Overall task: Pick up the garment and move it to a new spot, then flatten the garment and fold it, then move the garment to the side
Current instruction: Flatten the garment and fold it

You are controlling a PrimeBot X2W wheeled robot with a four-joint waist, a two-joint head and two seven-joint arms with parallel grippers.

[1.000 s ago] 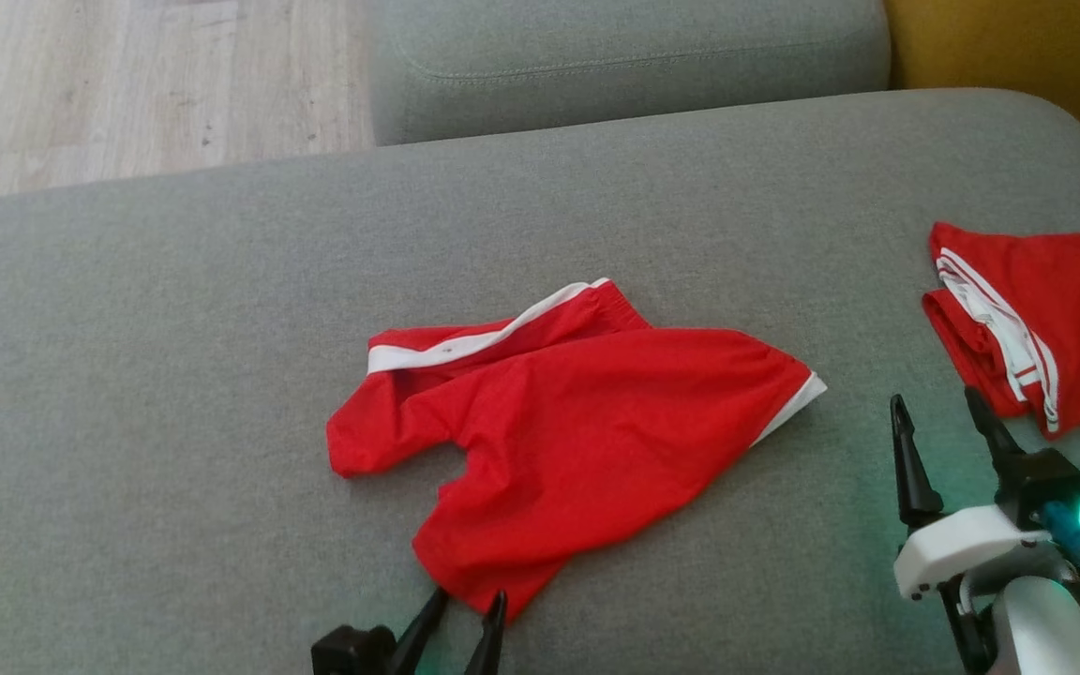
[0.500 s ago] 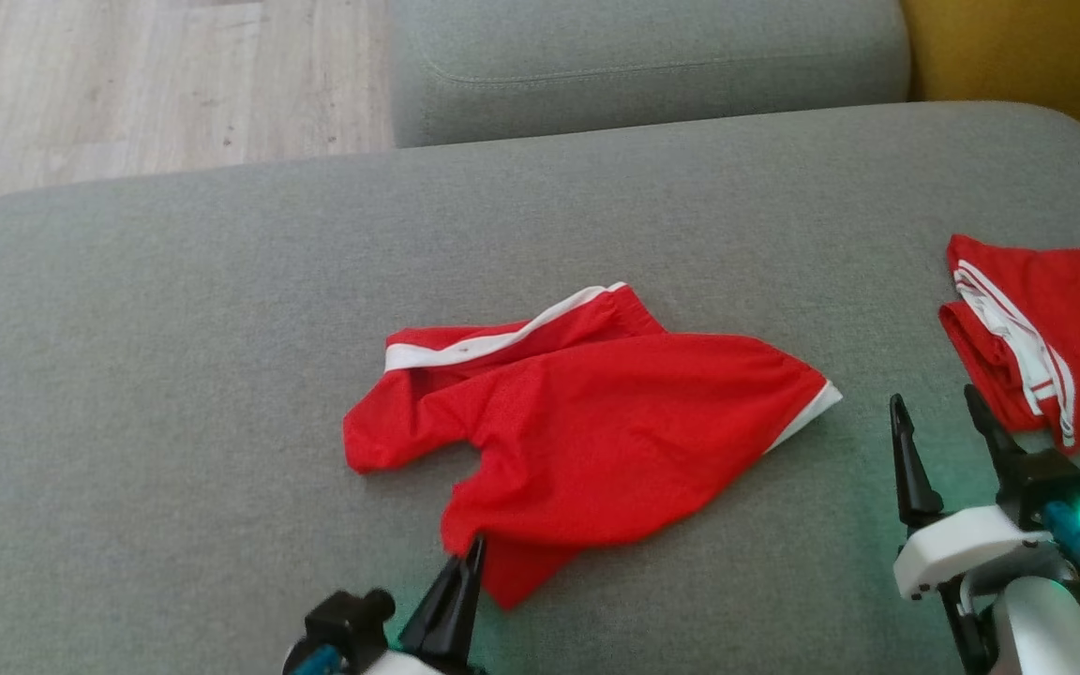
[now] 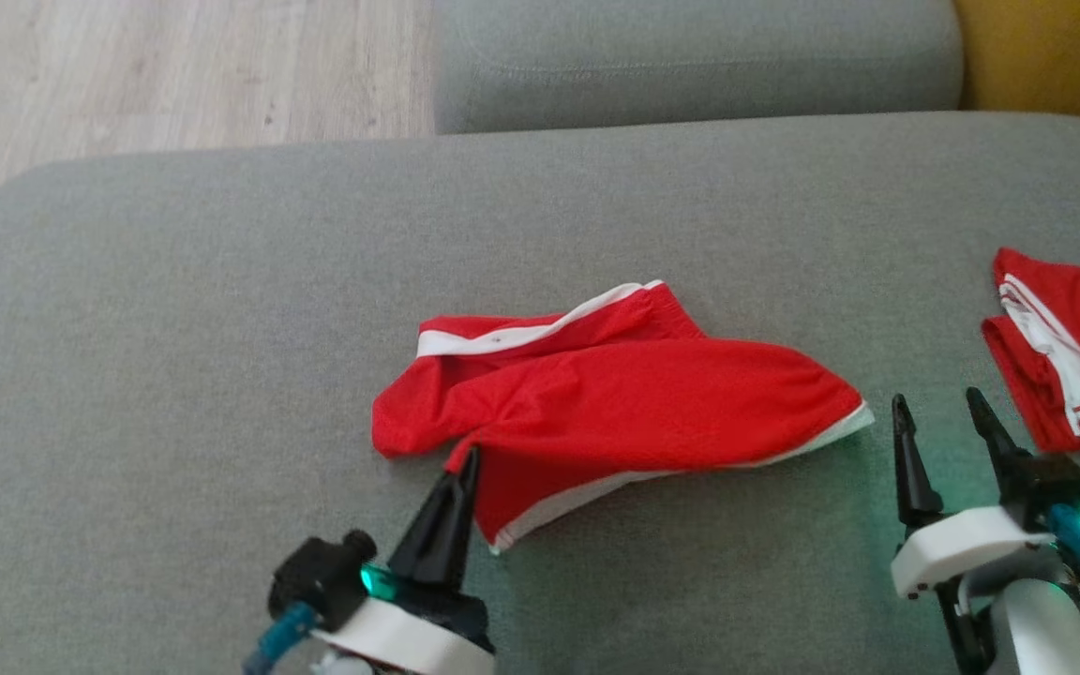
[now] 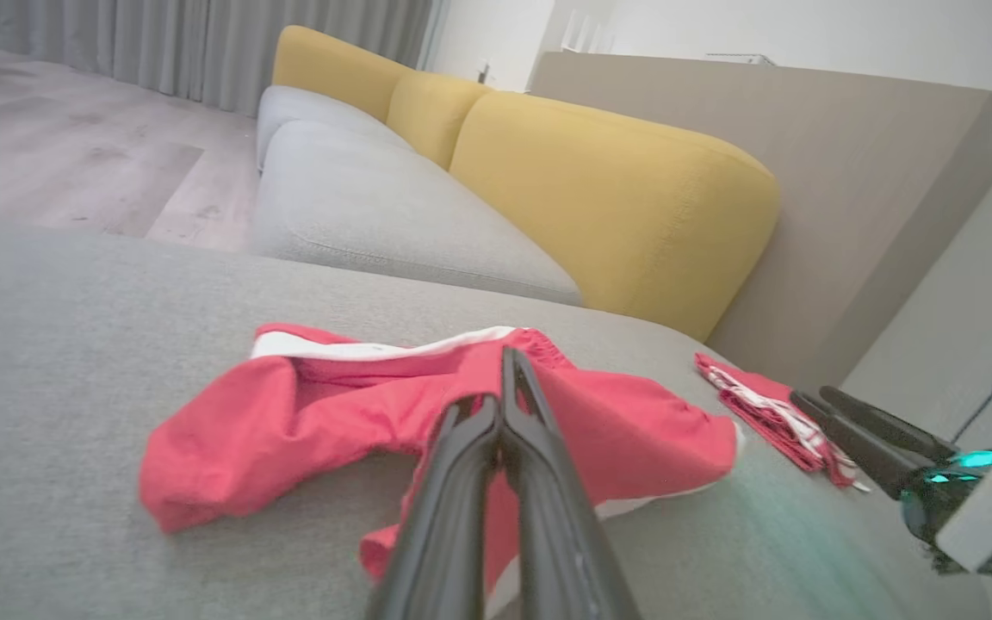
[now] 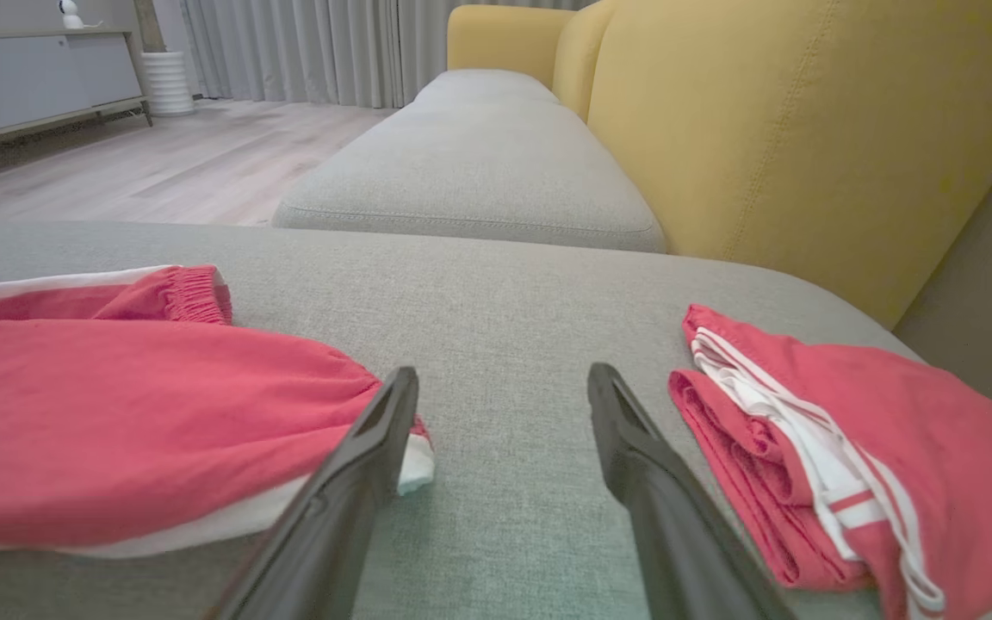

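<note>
Garment [image 3: 652, 403], pinched by left hand [image 3: 472, 456] (hem, apparently)

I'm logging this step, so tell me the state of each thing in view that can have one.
garment: crumpled on the cushion, near corner pinched.
folded garment: folded, lying at the right.
left end effector: shut on the garment.
right end effector: open, empty, between the two garments.
</note>
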